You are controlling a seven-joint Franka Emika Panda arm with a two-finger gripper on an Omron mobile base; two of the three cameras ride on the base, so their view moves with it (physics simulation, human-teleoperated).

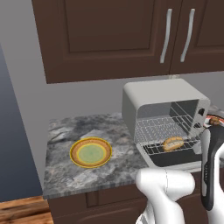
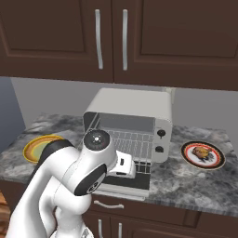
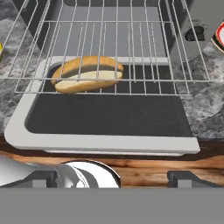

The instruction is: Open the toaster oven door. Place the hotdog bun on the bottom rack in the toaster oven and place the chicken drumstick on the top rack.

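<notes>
With the tan hotdog bun [image 3: 86, 73] lying on the pulled-out lower wire rack [image 3: 175, 83], the pincer [image 3: 114, 177] hangs released; the brown roasted drumstick [image 2: 201, 153], probably light, greasy, waits on its patterned plate [image 2: 188, 156] on the desk, best gripped across its thick middle.

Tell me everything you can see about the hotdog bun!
The hotdog bun is a small oblong roll, golden-tan on top with a paler cream split along its side. It looks like soft bread. It lies flat on its side on the bottom rack, a thin silver wire shelf pulled out over the open toaster oven door. It sits toward the rack's left part in the hand view. Only the rack wires touch it; the hand is not touching it.
</notes>
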